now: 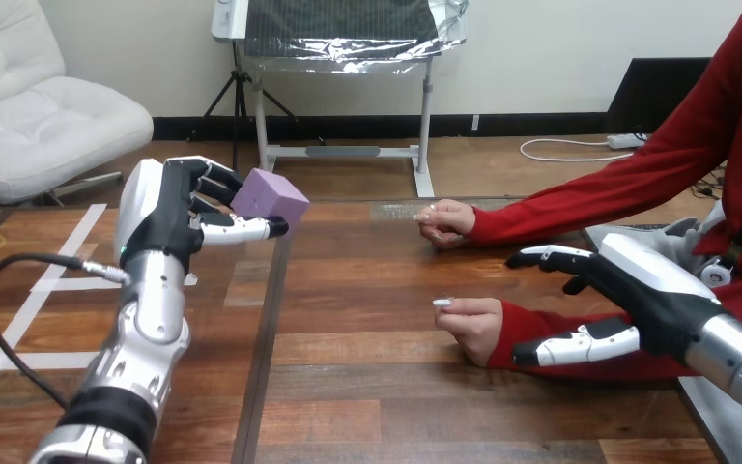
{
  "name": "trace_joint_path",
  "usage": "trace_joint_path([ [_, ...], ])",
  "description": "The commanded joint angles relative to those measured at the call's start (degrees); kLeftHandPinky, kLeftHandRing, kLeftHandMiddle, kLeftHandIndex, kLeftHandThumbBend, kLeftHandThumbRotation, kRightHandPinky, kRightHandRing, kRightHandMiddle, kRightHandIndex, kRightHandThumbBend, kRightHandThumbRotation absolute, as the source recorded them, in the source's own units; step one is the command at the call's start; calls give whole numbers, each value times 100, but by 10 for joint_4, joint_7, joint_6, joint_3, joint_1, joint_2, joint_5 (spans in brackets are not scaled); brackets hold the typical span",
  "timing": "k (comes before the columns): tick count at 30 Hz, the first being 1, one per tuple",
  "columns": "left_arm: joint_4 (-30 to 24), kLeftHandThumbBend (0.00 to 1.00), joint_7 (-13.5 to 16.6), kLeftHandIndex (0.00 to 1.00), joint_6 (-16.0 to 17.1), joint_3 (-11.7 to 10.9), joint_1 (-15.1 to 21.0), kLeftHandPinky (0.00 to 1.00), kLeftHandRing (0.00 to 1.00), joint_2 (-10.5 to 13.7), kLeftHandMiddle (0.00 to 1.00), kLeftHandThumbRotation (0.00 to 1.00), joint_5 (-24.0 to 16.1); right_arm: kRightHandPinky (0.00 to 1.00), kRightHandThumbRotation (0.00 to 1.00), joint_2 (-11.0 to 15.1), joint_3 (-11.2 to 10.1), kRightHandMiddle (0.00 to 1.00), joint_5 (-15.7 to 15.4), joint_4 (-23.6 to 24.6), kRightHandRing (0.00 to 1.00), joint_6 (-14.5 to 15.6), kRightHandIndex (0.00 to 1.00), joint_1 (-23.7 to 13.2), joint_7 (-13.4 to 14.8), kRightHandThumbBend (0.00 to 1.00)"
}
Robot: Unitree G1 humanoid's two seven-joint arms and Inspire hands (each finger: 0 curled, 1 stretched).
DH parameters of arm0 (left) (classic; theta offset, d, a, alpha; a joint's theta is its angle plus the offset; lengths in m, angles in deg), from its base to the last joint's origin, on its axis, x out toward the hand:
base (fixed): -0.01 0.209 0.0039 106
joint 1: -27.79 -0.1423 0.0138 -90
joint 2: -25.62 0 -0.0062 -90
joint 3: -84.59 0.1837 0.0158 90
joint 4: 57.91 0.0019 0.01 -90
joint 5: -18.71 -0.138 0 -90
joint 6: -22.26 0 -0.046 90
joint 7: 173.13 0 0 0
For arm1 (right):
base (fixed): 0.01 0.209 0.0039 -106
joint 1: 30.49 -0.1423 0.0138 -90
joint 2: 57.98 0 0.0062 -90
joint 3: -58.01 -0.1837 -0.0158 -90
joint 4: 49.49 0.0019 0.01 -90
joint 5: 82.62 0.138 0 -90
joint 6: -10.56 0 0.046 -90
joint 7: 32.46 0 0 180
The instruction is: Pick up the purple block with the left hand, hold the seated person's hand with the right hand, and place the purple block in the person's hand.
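Gripping the purple block (271, 196), the left hand (167, 220) has it lifted; the right hand (655, 298), open beside the person's nearer hand (470, 329), holds nothing yet.

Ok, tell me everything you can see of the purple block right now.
The purple block is a light-purple cube with a matte, foam-like look, plain faces and slightly soft edges; no damage shows. It is tilted, with one corner up, and held clear above the table on its left side. The left hand grips it, with the thumb under its lower edge and the fingers against its left side. Nothing else touches it. The faces turned away cannot be judged.
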Motion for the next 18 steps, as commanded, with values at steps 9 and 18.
trace_joint_path([
  [9, 28, 69, -9, 48, 28, 9, 67, 33, 40, -2, 45, 0, -3, 74, 46, 9, 18, 86, -28, -30, 86, 3, 83, -63, 20, 100],
  [18, 23, 68, -13, 47, 28, 8, 66, 35, 42, -3, 46, 0, -1, 73, 42, 4, 34, 85, -40, -67, 84, 0, 82, -81, 33, 100],
])
